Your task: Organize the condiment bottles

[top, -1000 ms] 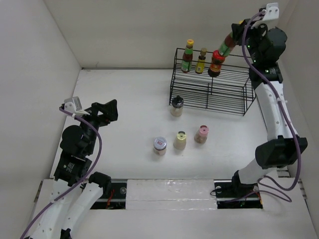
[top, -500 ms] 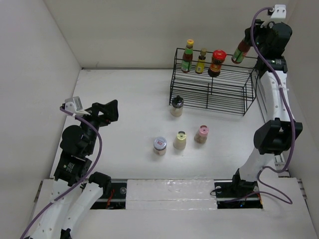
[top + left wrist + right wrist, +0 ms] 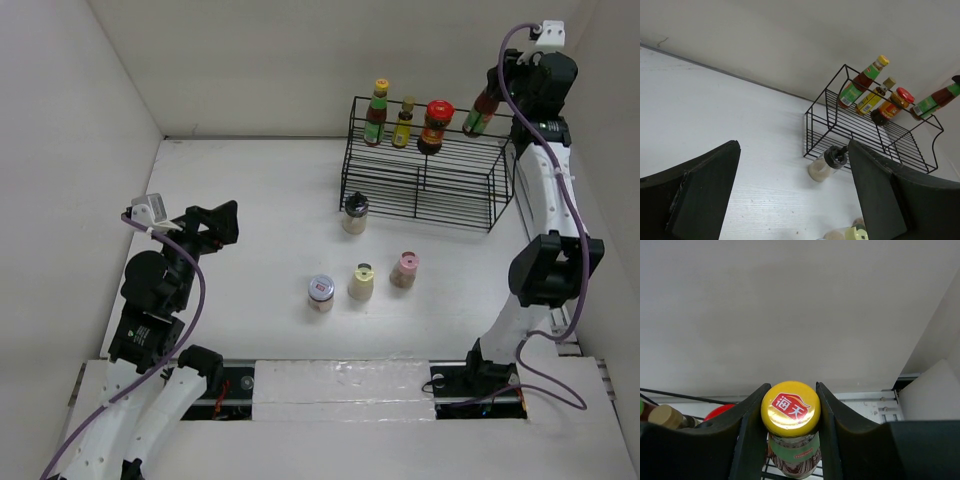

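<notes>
One sauce bottle (image 3: pixel 479 113) is clenched in the right tool (image 3: pixel 790 407) at the rack's (image 3: pixel 420 190) right end; the left tool (image 3: pixel 792 195) gapes empty.

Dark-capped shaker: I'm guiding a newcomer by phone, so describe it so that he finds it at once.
Find the black wire rack at the far right of the table. On the table, at the rack's near left corner, stands the shaker. It alone on the table has a dark cap, and it stands apart from the row of three nearer the arms.
</notes>
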`<action>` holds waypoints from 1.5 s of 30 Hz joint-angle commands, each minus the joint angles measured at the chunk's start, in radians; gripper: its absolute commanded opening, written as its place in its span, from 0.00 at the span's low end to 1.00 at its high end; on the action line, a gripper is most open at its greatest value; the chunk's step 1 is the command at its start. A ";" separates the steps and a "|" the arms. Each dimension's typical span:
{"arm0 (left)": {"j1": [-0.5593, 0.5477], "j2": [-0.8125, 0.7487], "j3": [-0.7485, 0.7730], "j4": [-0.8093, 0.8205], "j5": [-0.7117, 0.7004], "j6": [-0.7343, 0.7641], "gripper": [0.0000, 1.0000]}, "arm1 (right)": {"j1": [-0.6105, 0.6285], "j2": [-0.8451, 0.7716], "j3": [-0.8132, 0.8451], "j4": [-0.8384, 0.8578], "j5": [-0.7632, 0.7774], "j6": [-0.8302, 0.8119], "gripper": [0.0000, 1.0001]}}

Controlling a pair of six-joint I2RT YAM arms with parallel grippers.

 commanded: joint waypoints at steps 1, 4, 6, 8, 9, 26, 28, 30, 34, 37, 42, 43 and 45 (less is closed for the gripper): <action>0.005 0.008 0.018 0.042 0.012 0.010 0.85 | -0.009 0.002 -0.008 0.126 -0.004 0.008 0.25; 0.005 0.008 0.018 0.042 0.012 0.010 0.85 | -0.009 0.028 -0.022 0.126 -0.004 -0.002 0.26; 0.005 0.008 0.018 0.042 0.021 0.010 0.85 | -0.009 0.041 -0.022 0.113 -0.004 -0.002 0.27; 0.005 0.008 0.018 0.042 0.021 0.010 0.85 | -0.009 0.041 -0.022 0.102 -0.004 -0.011 0.30; 0.005 0.008 0.018 0.042 0.021 0.010 0.85 | 0.000 0.050 -0.022 0.102 -0.004 -0.011 0.30; 0.005 0.008 0.018 0.042 0.021 0.019 0.85 | 0.028 0.044 -0.016 0.059 0.050 -0.031 0.83; 0.005 0.019 0.018 0.042 0.021 0.019 0.85 | 0.028 -0.002 -0.016 0.079 0.059 -0.031 0.89; 0.005 0.019 0.018 0.042 0.021 0.019 0.85 | 0.052 -0.065 -0.049 0.106 0.059 -0.040 0.93; 0.005 0.019 0.018 0.042 0.021 0.019 0.84 | 0.118 -0.202 -0.178 0.169 0.059 -0.061 0.92; 0.005 0.010 0.009 0.052 0.031 0.019 0.78 | 0.212 -0.347 -0.391 0.261 0.069 -0.061 0.64; 0.005 0.010 0.009 0.053 0.057 0.029 0.60 | 0.401 -0.494 -0.724 0.404 0.125 0.001 0.14; 0.005 0.020 0.009 0.063 0.069 0.029 0.58 | 0.457 -0.494 -0.793 0.418 0.113 0.002 0.20; 0.005 0.030 0.009 0.063 0.069 0.029 0.57 | 0.511 -0.484 -0.836 0.418 0.113 0.002 0.41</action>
